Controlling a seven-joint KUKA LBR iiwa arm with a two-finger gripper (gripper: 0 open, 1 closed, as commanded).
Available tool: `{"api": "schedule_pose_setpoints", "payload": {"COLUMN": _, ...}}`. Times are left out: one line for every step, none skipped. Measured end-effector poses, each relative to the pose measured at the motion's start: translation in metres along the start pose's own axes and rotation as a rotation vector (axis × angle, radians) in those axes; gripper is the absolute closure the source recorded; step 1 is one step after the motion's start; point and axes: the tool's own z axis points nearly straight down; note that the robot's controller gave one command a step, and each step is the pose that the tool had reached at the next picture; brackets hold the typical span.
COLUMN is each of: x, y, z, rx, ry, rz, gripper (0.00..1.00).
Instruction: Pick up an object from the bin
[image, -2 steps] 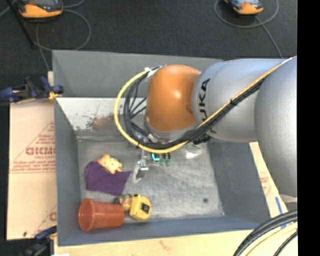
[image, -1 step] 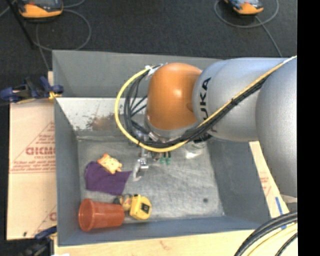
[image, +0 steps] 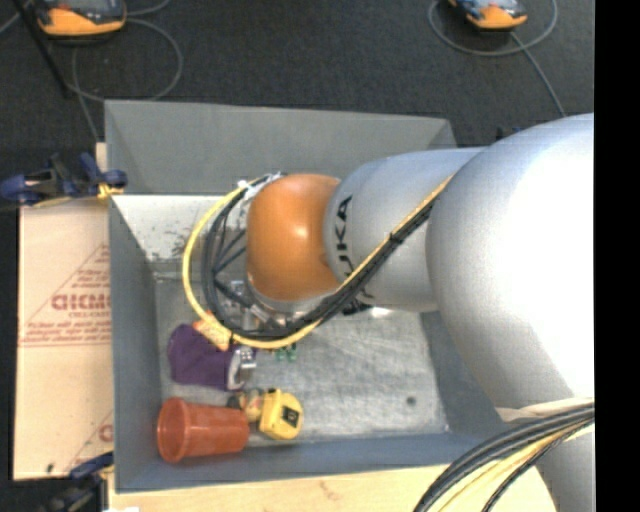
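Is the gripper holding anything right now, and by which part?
Cannot tell: the gripper sits by the right edge of the purple lump, and the orange wrist cover hides any hold.

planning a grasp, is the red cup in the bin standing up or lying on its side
Lying on its side: the red cup stretches left to right along the bin floor in the lower-left corner.

Purple cloth (image: 195, 358) partly under arm (image: 400, 240); green thing (image: 287, 352) mostly hidden.
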Motion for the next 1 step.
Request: {"api": "schedule_pose_setpoints", "payload": {"x": 0.0053, "y": 0.0174, "z": 0.0176, "rx": 0.001, "ry": 0.008, "rz": 0.013, "gripper": 0.0}}
